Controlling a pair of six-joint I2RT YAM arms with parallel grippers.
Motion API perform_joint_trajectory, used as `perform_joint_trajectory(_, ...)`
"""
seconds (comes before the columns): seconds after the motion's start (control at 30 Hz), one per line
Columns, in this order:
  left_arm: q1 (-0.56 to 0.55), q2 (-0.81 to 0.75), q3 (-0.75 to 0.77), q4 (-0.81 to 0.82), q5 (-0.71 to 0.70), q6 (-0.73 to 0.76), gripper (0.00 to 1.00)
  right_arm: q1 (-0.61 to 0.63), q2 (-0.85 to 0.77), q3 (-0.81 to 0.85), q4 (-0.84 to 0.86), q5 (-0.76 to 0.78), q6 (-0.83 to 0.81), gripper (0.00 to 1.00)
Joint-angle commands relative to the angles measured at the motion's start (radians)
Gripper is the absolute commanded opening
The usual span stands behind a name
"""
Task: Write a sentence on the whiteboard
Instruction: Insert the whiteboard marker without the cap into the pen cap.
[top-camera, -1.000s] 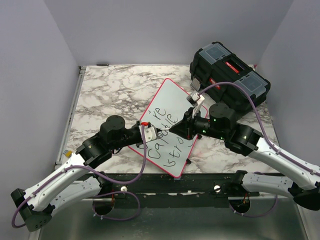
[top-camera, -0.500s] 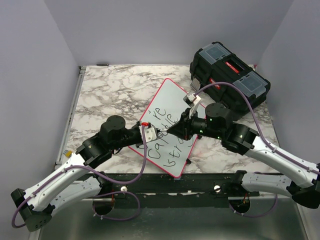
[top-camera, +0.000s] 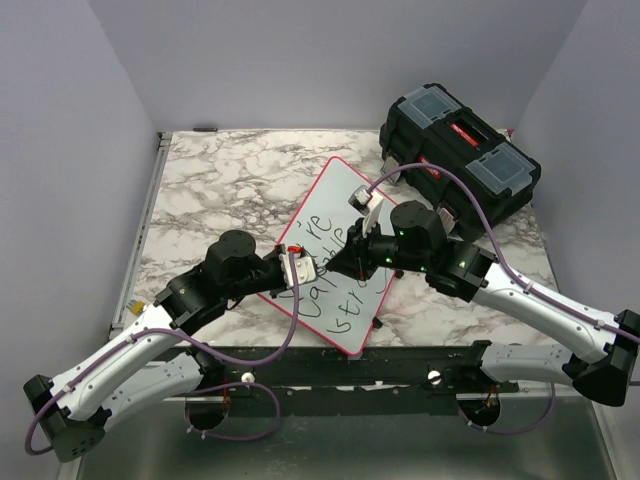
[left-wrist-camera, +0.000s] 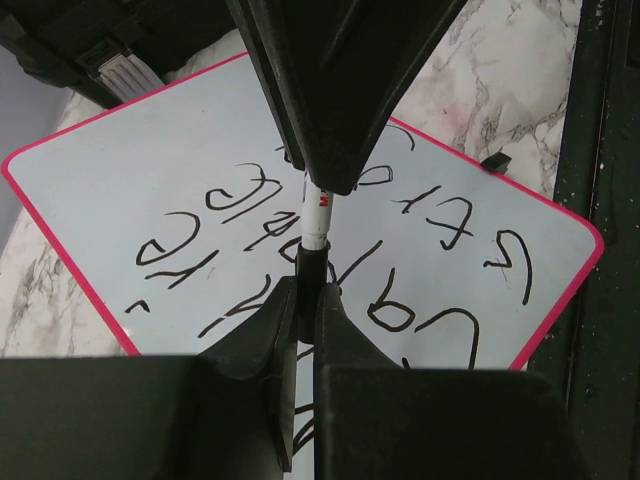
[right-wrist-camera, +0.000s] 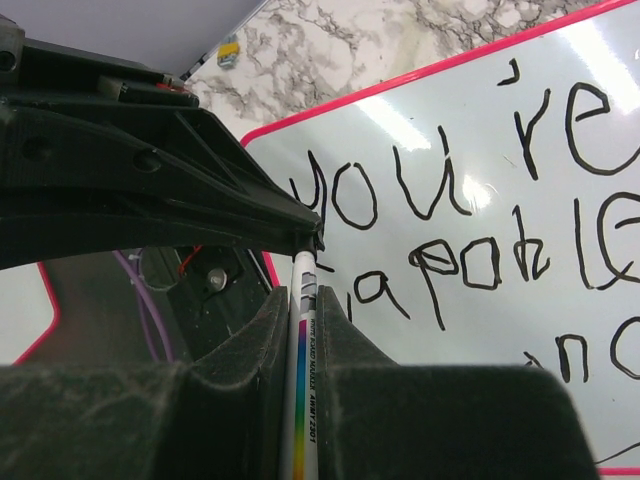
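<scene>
The whiteboard (top-camera: 338, 195), laid flat beneath the left gripper (top-camera: 303, 268) and right gripper (top-camera: 342, 262), is inscribed with the sentence (right-wrist-camera: 470, 230): "you're", "capable", then a partly covered "str". One marker (right-wrist-camera: 303, 400) is clamped by both, jaws narrow. A marbled table (top-camera: 220, 190) is seen underneath, a black toolbox (top-camera: 460, 150) beyond the right gripper, grey walls (top-camera: 300, 60) around.

My left gripper (top-camera: 303, 268) and right gripper (top-camera: 346, 262) meet tip to tip over the whiteboard (top-camera: 340, 200), above the sentence (top-camera: 338, 300) written on it. A black toolbox (top-camera: 460, 150) sits just beyond the whiteboard's far right corner.
</scene>
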Motion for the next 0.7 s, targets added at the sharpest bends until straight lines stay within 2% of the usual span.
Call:
perform_joint_trajectory(0.0,-0.004,0.002,0.041,0.048,0.071,0.002,0.0,0.007,0.031,0.031,-0.007,-0.053,-0.027,0.01)
perform_joint_trajectory(0.4,-0.004,0.001,0.043,0.046,0.09,0.001,0.0,0.007,0.074,0.038,0.013,-0.108,-0.042,0.01)
perform_joint_trajectory(0.67,-0.005,0.005,0.052,0.03,0.167,0.003,0.0,0.008,0.056,-0.012,0.087,-0.248,-0.145,0.01)
